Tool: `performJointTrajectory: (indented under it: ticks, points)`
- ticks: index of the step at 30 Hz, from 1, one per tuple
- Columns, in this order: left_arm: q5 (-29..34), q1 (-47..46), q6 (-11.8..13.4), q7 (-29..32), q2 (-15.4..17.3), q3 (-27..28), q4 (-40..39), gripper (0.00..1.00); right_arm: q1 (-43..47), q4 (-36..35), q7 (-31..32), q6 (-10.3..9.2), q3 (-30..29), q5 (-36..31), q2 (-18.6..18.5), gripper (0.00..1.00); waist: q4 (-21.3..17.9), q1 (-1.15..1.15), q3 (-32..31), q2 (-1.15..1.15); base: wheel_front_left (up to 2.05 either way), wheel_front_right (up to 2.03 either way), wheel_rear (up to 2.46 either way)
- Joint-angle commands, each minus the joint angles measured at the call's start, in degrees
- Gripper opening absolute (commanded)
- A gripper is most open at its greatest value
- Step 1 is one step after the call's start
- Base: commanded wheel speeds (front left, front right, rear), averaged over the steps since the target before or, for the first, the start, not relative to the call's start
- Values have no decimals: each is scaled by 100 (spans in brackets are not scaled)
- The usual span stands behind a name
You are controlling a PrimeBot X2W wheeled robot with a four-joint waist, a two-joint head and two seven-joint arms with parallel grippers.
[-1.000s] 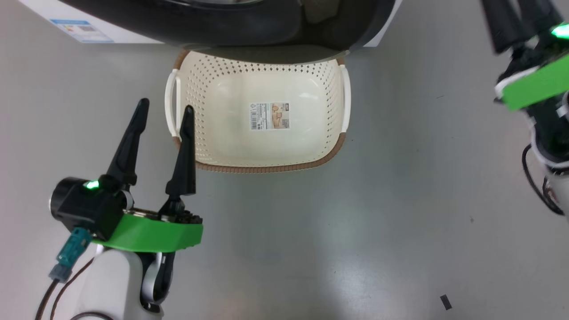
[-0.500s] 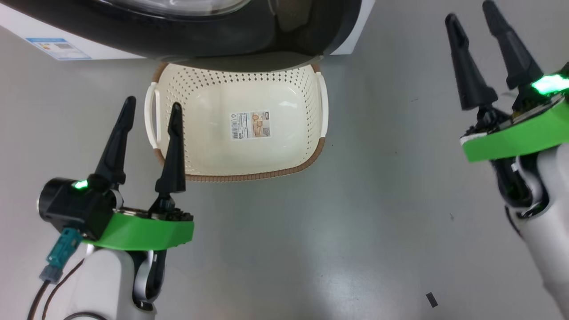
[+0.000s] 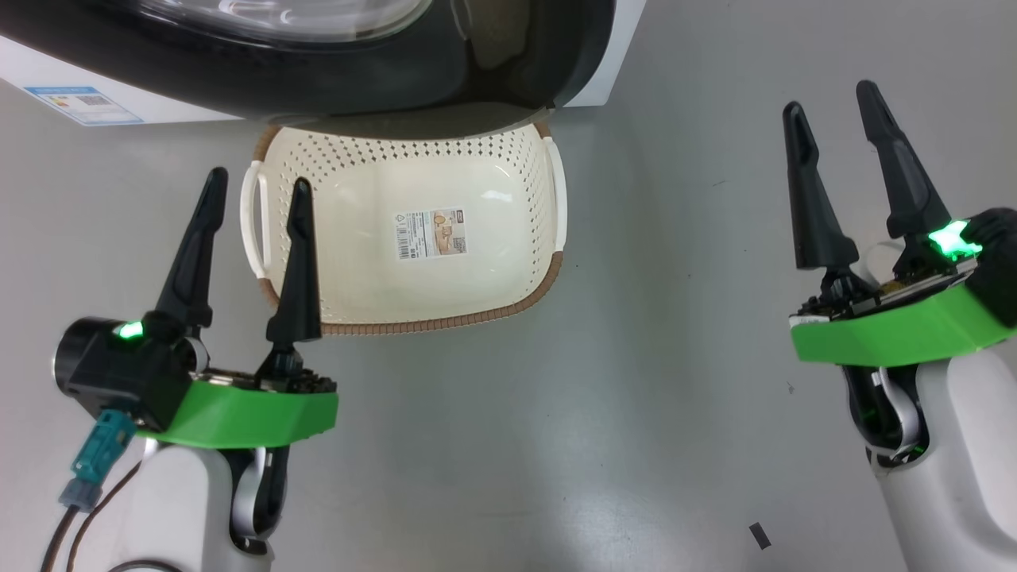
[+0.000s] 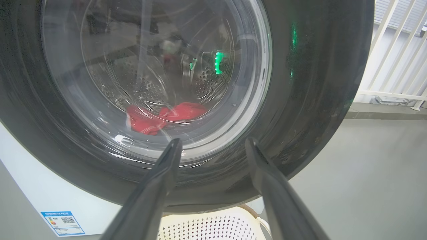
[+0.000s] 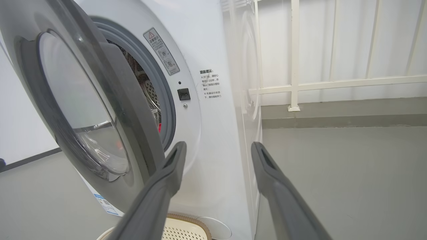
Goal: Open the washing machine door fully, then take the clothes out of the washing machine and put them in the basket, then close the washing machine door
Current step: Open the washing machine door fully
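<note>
Left gripper [image 3: 258,176]: lower left, fingers upright, spread wide, empty.
Right gripper [image 3: 830,95]: right edge, equally wide, empty (leaning slightly left).
Basket [image 3: 445,322]: upper centre, partly under the ajar washing machine door [image 3: 318,79].
Clothes [image 4: 166,116]: red, inside the washing machine [image 5: 213,133].

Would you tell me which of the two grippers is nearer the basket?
The left gripper: in the head view one finger overlaps the rim of the basket, while the right gripper sits well off to the side.
</note>
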Motion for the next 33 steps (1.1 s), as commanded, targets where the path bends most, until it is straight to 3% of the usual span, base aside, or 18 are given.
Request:
performJointTrajectory:
  ticks: [1,10,33]
  points:
    - [46,64,47,-43,139,141,-162,100,194,-232,-34,36,61,-130,93,100,-1,0,-4,0,0,0,0]
    - [26,90,60,-43,139,84,-151,100,445,-399,-34,36,82,-426,247,100,20,0,-60,0,0,0,0]
    - [57,109,36,-43,139,38,-104,100,466,-354,-35,36,82,-254,279,100,1,0,-94,0,0,0,0]
